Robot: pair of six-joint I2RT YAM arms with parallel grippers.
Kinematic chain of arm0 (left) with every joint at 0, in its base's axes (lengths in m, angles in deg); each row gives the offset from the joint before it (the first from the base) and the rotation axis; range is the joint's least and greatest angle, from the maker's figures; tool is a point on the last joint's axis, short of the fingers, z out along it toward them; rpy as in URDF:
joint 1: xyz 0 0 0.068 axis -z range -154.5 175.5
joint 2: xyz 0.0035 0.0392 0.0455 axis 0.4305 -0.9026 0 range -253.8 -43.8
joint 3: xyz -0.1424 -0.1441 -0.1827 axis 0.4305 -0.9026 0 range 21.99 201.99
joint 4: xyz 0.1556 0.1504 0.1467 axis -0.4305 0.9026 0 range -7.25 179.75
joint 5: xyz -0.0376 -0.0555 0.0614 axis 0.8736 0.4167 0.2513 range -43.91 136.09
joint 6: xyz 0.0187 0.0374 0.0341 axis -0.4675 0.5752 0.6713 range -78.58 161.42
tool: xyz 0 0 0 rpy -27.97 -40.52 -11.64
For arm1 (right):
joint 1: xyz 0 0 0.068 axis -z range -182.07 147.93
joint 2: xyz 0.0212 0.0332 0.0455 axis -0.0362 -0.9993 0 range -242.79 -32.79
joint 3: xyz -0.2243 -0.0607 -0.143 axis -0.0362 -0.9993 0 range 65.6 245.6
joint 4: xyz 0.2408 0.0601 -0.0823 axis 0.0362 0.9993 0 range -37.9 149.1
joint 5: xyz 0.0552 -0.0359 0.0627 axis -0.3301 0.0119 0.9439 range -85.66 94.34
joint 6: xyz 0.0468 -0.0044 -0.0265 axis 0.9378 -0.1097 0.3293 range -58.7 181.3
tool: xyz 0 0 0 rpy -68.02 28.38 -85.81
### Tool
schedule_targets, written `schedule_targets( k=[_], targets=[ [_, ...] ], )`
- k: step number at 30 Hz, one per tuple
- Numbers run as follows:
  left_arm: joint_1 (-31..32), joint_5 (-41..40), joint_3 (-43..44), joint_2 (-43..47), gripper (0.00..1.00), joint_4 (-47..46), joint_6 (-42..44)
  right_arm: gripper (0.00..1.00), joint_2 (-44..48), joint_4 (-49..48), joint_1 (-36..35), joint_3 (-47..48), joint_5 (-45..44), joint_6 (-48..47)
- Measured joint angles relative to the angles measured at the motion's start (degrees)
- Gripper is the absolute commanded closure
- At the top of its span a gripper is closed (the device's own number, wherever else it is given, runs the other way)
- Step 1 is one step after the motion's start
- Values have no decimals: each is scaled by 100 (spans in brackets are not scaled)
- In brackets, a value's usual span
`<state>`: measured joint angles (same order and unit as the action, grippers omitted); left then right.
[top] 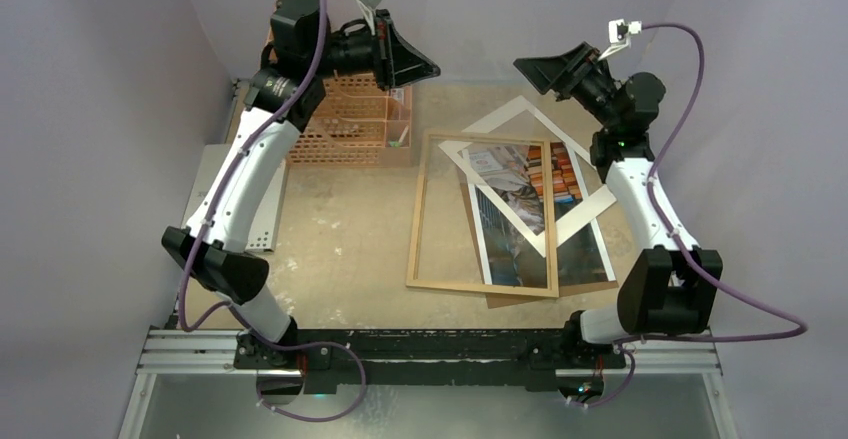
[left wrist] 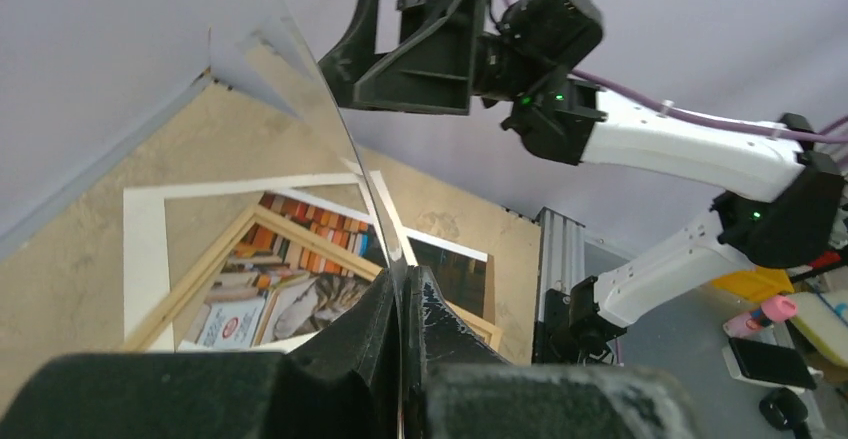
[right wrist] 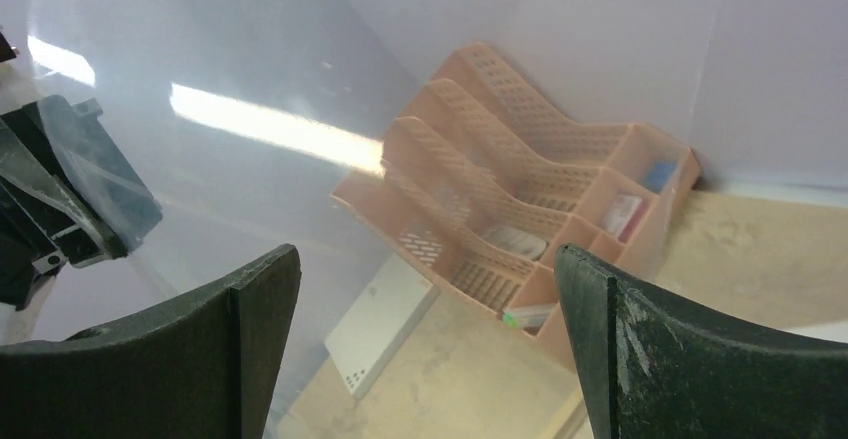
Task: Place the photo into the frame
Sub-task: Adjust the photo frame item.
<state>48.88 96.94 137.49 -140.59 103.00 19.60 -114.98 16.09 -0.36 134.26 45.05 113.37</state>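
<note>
- left claw [left wrist: 405, 284] pinches clear pane [right wrist: 230, 119] aloft; right claw [right wrist: 425, 259] gapes wide, empty
- photo [top: 510, 209] lies askew under frame [top: 415, 219] on bench [top: 340, 229]; next likely calls for squaring photo

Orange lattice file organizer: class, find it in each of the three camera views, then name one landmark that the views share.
Top external: the orange lattice file organizer sits upper left of centre.
Left wrist: not in this picture.
Right wrist: it fills the centre and right of centre, with its compartments facing the camera.
Shared landmark: the tan tabletop, which is visible in all three views.
</note>
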Motion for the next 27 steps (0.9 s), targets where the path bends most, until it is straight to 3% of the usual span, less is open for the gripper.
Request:
schedule_targets(
  k=[18,27],
  targets=[
    [-4,446,44,490,100,-909,-11,3,114,-2133,22,-538,177,1246],
    [-343,74,105,490,100,-911,-166,40,107,-4170,570,-1113,715,2435]
  ],
)
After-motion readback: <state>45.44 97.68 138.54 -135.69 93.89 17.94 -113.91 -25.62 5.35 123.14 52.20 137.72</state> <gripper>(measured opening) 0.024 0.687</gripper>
